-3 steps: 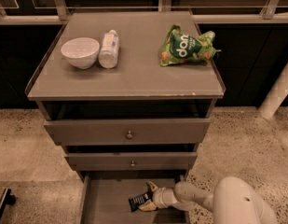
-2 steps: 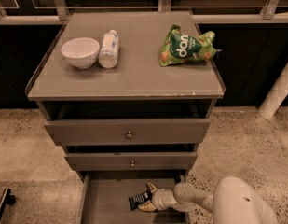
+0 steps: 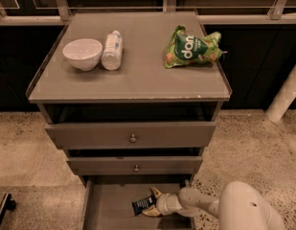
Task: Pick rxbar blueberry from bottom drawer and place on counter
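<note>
Only one camera view here, looking down at the front of the cabinet. The bottom drawer (image 3: 111,209) is pulled out and the gripper (image 3: 150,202) is down inside it, toward the right side, coming in from the right on a chunky white arm (image 3: 205,207). The snack bar (image 3: 142,205) sits right between the two tan fingers (image 3: 155,192). One finger is on its far edge and one on its near edge, so the jaws look closed narrow on the bar's right end. The bar is a little dark wrapper with white print, tilted a bit, and its left end pokes out over the drawer floor. Can't tell if it's lifted off the floor or just resting on it.

Above that are two more drawers. The middle one (image 3: 135,166) and the top one (image 3: 132,134) each have a small round knob, and both stick out a bit from the frame.

Up on the counter (image 3: 138,78) there's a white bowl (image 3: 82,53) at the back left with a white bottle (image 3: 112,50) standing upright just beside it, pretty much touching. A crumpled green chip bag (image 3: 190,49) is over at the back right, well apart from those two. The front half of the counter is bare glossy grey-brown. Speckled stone floor (image 3: 255,138) runs all around the cabinet.
</note>
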Available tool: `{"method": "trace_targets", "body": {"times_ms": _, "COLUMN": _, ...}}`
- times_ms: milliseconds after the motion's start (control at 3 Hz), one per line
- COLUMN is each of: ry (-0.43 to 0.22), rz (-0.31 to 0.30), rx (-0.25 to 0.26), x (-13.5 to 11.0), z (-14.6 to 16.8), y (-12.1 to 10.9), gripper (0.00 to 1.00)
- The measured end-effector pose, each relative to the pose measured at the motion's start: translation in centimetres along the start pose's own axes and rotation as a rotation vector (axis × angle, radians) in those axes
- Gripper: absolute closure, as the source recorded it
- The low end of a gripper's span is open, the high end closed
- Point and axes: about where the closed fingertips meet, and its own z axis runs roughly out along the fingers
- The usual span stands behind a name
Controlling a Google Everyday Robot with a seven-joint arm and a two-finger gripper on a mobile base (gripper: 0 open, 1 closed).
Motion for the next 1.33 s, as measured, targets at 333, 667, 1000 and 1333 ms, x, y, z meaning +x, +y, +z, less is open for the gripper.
{"method": "trace_targets", "body": {"times_ms": 333, "ry": 0.000, "rz": 0.000, "rx": 0.000, "x": -0.5, "z": -0.4, "y": 0.1, "gripper": 1.00}}
{"method": "trace_targets", "body": {"times_ms": 667, "ry": -0.006, "rz": 0.011, "rx": -0.013, "x": -2.1, "z": -1.4, "y": 0.6, "gripper": 1.00}}
{"method": "trace_targets", "body": {"times_ms": 1000, "ry": -0.006, "rz": 0.010, "rx": -0.014, "x": -2.2, "z": -1.4, "y": 0.7, "gripper": 1.00}}
{"method": "trace_targets", "body": {"times_ms": 1333, "ry": -0.018, "rz": 0.007, "rx": -0.042, "x": -2.6, "z": -1.6, "y": 1.2, "gripper": 1.00}}
